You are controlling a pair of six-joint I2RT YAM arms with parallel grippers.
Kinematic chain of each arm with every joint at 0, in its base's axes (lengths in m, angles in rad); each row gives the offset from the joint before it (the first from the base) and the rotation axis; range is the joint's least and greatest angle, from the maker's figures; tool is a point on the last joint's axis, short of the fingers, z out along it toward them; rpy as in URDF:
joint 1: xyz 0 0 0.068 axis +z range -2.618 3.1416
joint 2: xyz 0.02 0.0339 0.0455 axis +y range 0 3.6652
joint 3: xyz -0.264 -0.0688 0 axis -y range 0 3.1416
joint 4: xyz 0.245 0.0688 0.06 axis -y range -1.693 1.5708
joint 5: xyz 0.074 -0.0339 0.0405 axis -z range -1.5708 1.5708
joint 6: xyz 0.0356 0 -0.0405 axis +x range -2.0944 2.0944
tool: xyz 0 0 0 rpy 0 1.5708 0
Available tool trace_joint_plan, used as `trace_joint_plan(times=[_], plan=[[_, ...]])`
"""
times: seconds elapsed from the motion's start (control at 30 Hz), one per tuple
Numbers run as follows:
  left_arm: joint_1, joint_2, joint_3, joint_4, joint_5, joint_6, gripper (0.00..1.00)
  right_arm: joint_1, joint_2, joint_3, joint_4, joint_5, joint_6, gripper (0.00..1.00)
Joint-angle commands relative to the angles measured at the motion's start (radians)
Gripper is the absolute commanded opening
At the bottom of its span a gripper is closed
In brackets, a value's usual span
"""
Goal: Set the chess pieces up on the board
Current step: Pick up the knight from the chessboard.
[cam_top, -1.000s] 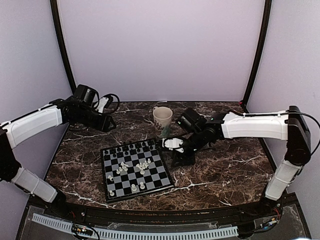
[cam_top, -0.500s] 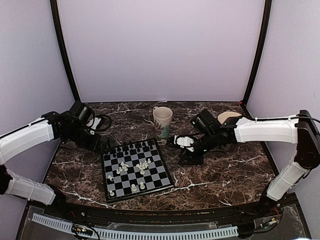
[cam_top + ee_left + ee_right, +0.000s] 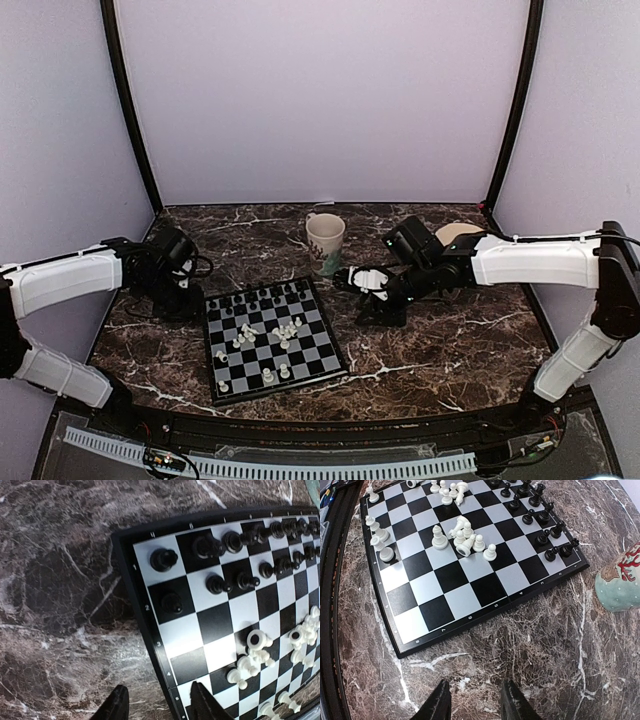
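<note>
Two rows of black chess pieces [image 3: 262, 297] stand along the far side of the board [image 3: 320, 352]. The white chess pieces [image 3: 285, 330] are far from set: most lie in a loose heap around the board's middle, several tipped over and touching, and a few stand singly along its near side. The left gripper [image 3: 159, 695] hangs low at the board's far left corner, its fingers parted and holding nothing, one over the border and the other over the tabletop [image 3: 450, 340]. The right gripper [image 3: 475, 692] sits off the board's right side, above bare marble, likewise spread and empty. The work left, as I judge it, is sorting the white heap into its two near ranks, and that is where trouble lies. The figures are tiny and crowded, so a finger coming down on one could nudge its neighbours, topple those that stand, or roll one off the board. A toppled piece may slip or twist out of a pinch. The left gripper is close to the black rows, and a careless sweep there could undo them or catch the border and shift the whole board. The mug [image 3: 325, 238] stands just beyond the board's far right corner, within reach of the right arm's swing.
</note>
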Motion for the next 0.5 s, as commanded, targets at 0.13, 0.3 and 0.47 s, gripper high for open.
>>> trace_joint_plan(times=[0.13, 0.3, 0.47], plan=[[-0.008, -0.045, -0.094, 0.024, 0.191, -0.231, 0.37, -0.005, -0.005, -0.007, 0.027, -0.004, -0.004, 0.34], [-0.018, -0.123, -0.159, 0.079, 0.252, -0.334, 0.41, -0.006, 0.009, -0.003, 0.028, -0.01, -0.006, 0.34], [-0.052, -0.119, -0.168, 0.091, 0.292, -0.394, 0.44, -0.006, 0.016, -0.003, 0.027, -0.014, -0.01, 0.34]])
